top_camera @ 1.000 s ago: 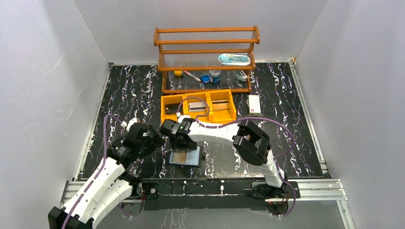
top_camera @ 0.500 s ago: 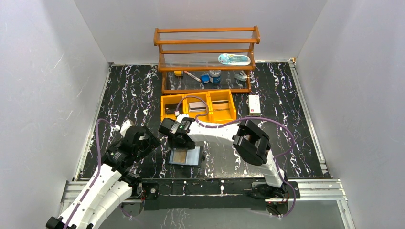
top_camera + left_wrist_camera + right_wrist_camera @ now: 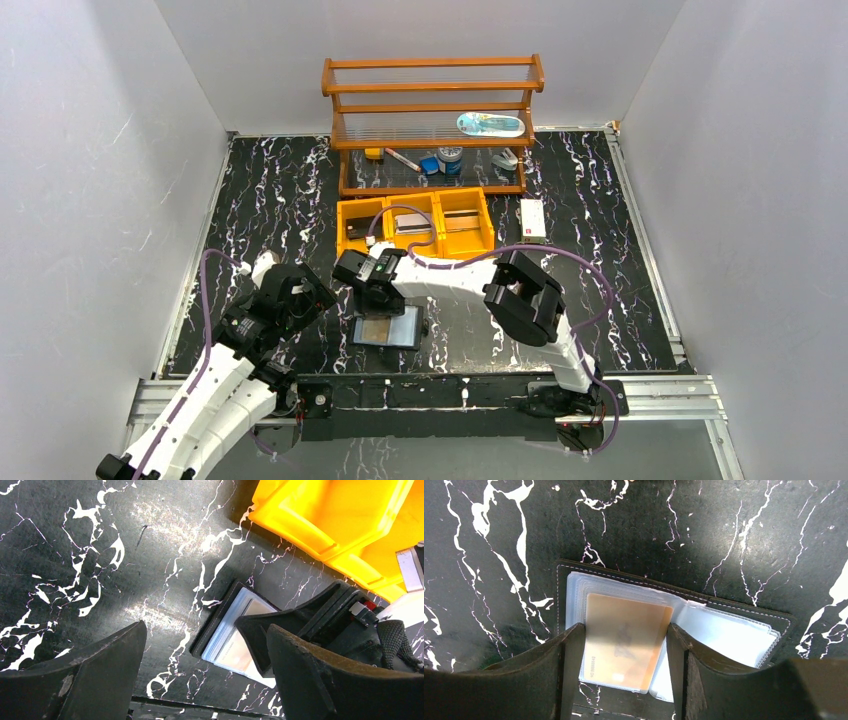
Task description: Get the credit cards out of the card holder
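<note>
card holder point(image 3: 724, 625) lies open flat on the marble table point(image 3: 499, 530) near my bases, black shell, pale clear sleeves. tan credit card point(image 3: 624, 652) in one sleeve, print too faint to read. my right gripper point(image 3: 622, 627) straddles the card, jaws part open, grip unclear. my left gripper point(image 3: 205, 627) is spread wide, empty, just beside. yellow bin point(image 3: 320, 515) behind.

Top external view: fixed high above and behind the arm bases, angled down and forward. It is distant and takes in the whole black, white-veined marble-pattern tabletop point(image 3: 270, 190).

Left wrist view: close and low, looking obliquely past its own dark fingers point(image 3: 95, 680) at the open card holder point(image 3: 225, 635), black outside with pale blue-grey sleeves, and at the yellow plastic bin tray point(image 3: 320, 520).

Right wrist view: very close, facing straight down on the same holder, framed by its own fingers point(image 3: 549, 680).

All three views share the holder. The right gripper point(image 3: 380, 308) over it shows in the top and left wrist views.
</note>
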Robot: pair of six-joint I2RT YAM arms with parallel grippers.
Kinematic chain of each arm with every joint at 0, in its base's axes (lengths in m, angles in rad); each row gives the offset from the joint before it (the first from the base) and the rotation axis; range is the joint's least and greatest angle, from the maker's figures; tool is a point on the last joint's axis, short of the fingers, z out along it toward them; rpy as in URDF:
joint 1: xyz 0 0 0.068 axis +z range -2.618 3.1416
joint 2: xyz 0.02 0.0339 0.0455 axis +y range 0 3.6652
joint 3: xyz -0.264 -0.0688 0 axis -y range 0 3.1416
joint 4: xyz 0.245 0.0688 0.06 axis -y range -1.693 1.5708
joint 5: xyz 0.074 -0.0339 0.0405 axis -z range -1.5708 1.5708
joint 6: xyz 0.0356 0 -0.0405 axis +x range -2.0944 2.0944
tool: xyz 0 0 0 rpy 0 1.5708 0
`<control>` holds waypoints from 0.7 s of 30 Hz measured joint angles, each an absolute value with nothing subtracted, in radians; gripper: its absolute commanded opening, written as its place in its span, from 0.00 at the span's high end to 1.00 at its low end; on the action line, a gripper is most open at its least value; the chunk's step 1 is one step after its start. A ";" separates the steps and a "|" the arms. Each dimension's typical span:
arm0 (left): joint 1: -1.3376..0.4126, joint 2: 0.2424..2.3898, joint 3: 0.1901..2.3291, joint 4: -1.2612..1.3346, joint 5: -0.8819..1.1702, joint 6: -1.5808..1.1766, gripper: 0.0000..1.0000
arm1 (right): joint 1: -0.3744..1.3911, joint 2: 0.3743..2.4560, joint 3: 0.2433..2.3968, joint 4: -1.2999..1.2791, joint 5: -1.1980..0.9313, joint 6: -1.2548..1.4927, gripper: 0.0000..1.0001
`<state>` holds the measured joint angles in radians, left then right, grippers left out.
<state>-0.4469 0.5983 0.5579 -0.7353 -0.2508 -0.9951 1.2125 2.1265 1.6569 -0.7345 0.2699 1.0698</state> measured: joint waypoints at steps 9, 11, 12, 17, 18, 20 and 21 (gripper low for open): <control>-0.447 0.609 0.558 -0.722 -0.217 -0.962 0.11 | 1.197 2.048 1.520 -0.606 0.232 1.066 0.47; -0.447 0.618 0.558 -0.705 -0.192 -0.944 0.11 | 1.192 2.027 1.483 -0.567 0.218 1.061 0.47; -0.447 0.624 0.558 -0.696 -0.175 -0.934 0.11 | 1.189 2.016 1.464 -0.545 0.210 1.058 0.47; -0.447 0.657 0.558 -0.639 -0.068 -0.884 0.14 | 1.160 1.933 1.315 -0.389 0.138 1.063 0.47; -0.447 0.666 0.558 -0.623 -0.040 -0.875 0.15 | 1.150 1.911 1.274 -0.345 0.120 1.068 0.47; -0.447 0.682 0.551 -0.584 0.015 -0.861 0.19 | 1.131 1.872 1.199 -0.268 0.078 1.077 0.47; -0.447 0.691 0.545 -0.565 0.043 -0.854 0.21 | 1.122 1.855 1.165 -0.231 0.058 1.083 0.47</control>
<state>-0.4469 0.6907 0.5449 -0.5648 0.0433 -0.8539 1.1217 1.8549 1.1648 -0.2306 0.0582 1.0832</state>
